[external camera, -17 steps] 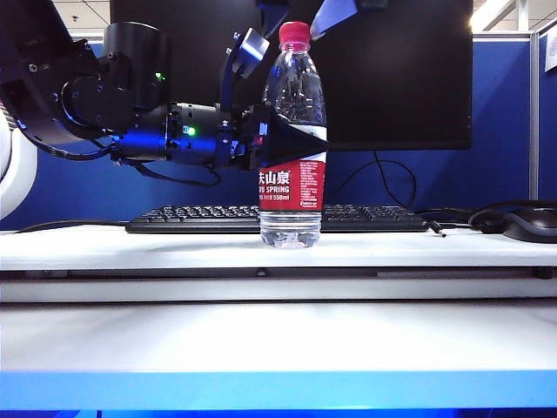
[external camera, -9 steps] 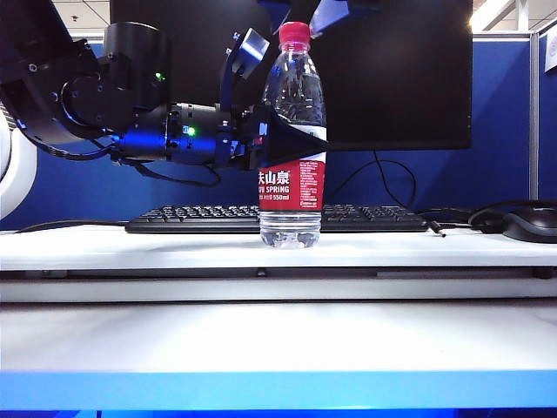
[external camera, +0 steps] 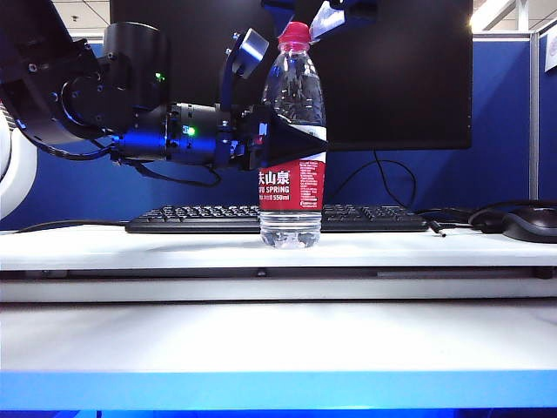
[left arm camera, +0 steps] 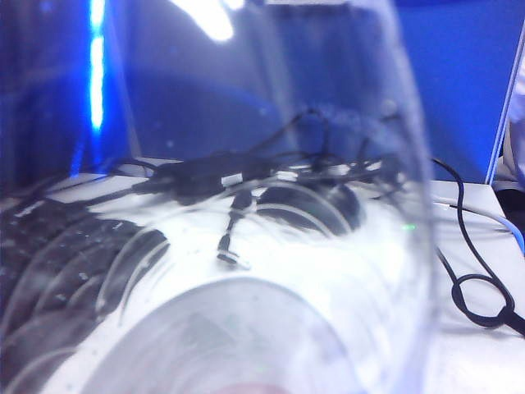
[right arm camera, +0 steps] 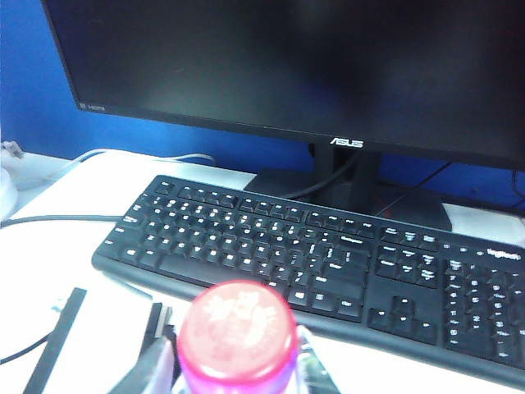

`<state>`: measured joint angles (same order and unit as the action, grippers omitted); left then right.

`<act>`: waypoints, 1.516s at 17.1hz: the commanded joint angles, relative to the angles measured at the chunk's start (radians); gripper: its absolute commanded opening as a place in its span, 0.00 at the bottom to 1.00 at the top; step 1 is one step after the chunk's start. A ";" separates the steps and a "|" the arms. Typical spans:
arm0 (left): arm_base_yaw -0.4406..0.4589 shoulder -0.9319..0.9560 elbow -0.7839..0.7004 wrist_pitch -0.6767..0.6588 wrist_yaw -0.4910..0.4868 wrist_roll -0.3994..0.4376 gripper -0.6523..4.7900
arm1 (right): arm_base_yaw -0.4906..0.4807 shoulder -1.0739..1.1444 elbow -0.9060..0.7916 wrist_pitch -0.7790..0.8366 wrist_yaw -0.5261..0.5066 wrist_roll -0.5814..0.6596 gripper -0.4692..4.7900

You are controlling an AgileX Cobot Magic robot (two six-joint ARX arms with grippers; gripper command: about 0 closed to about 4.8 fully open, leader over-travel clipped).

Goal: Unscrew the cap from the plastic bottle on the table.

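We see a dim, blue-tinted exterior view with the table (external camera: 278,335) glaring white — the plastic bottle (left arm camera: 246,246) fills the left wrist view, blurred; the cap (right arm camera: 238,332) is soft, overexposed.

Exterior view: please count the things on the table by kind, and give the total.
Plastic bottle with red cap, held at mid-body by the left end effector: 1
Keyboard: 1
Mouse: 1
Monitor: 1
Total: 4
The right end effector is above, around the cap.
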<state>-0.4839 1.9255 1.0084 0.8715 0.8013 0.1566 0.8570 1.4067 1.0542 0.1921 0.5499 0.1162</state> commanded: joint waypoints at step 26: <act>0.000 -0.002 -0.002 -0.030 0.031 0.004 0.56 | -0.073 -0.016 0.003 0.014 -0.190 -0.045 0.58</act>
<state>-0.4835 1.9251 1.0103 0.8562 0.8207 0.1604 0.7849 1.3949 1.0523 0.1936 0.3626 0.0704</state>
